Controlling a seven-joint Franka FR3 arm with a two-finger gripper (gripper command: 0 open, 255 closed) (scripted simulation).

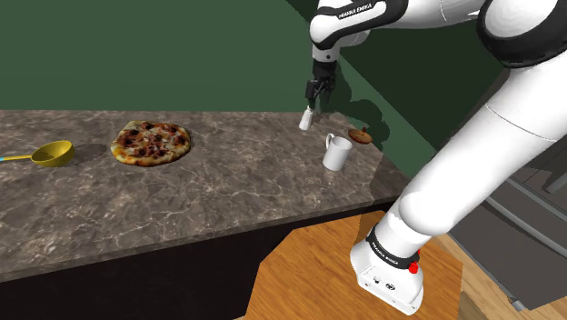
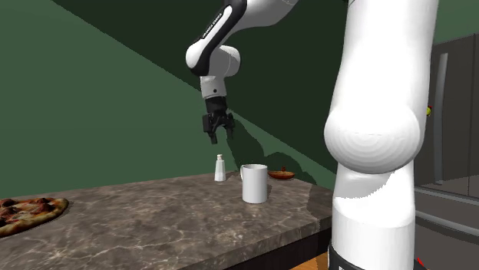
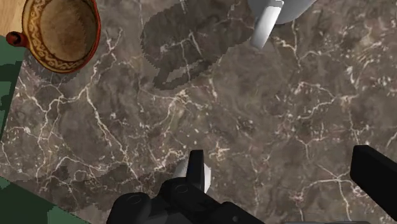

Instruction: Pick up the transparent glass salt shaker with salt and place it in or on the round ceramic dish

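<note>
Whitish and small, the salt shaker (image 2: 219, 168) stands upright on the dark veined counter (image 2: 153, 222), close to the green wall (image 2: 115, 115) and just beside the white mug (image 2: 254, 183). None of the task looks done yet: the shaker is not lifted, and the brown dish (image 3: 60, 32), which sits behind and to the right of the mug in the shoulder view, has nothing in it.

The gripper (image 2: 217, 130) hangs in the air above the shaker, clear of it, its 2 fingers spread apart with nothing between them. In the wrist view the shaker peeks out beside 1 finger (image 3: 198, 167) rather than midway between the 2, so I judge a small sideways correction is needed before the descent. What is left is everything: line up, come down, close on the shaker, lift, carry it across and set it in the dish.

The shaker has a narrow body that tapers up to a slightly darker cap. It is drawn plain and pale; neither glass nor salt can be made out.
</note>
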